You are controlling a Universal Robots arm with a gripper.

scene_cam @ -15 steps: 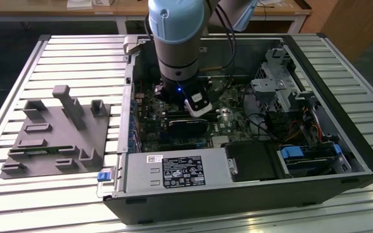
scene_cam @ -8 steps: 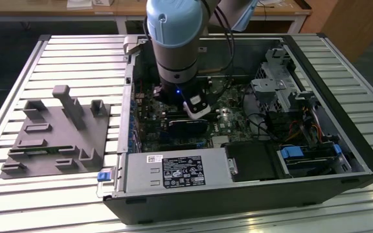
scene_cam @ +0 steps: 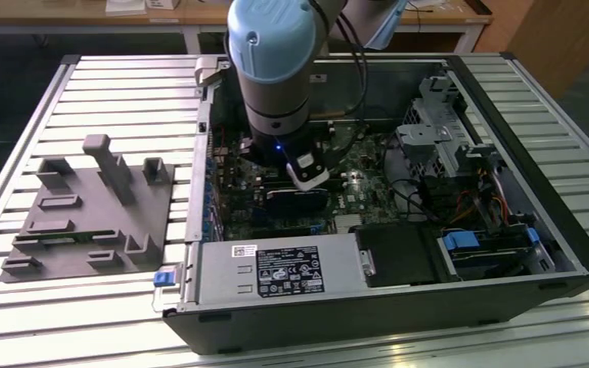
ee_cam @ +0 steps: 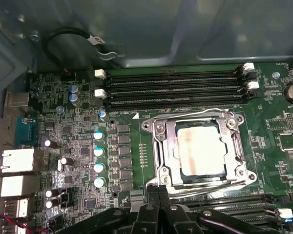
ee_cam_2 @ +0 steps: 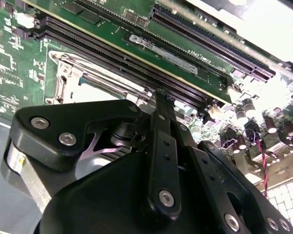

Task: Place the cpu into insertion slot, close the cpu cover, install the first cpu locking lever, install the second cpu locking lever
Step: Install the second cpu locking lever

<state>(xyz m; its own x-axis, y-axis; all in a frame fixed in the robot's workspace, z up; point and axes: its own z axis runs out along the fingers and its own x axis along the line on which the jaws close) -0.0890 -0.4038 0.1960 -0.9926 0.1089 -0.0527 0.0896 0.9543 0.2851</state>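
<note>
In the exterior view, a grey fixture block [scene_cam: 90, 211] lay on the slatted worktop [scene_cam: 28, 115] at the exterior view's left, beside the open computer case [scene_cam: 376, 307] holding the green motherboard [ee_cam: 78, 141]. In the first wrist view the cpu [ee_cam: 199, 146] sat in the insertion slot [ee_cam: 161, 178] with the cpu cover [ee_cam: 170, 141] down over it. The claw [ee_cam: 158, 191], fingers pinched narrow, hovered at the socket's edge, so a locking-lever step seemed in hand, calling for a careful press.

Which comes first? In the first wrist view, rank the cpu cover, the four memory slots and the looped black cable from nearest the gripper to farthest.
1. The cpu cover, just past the gripper, its frame around the cpu.
2. The memory slots, beyond the socket.
3. The looped black cable, against the metal case wall.
</note>
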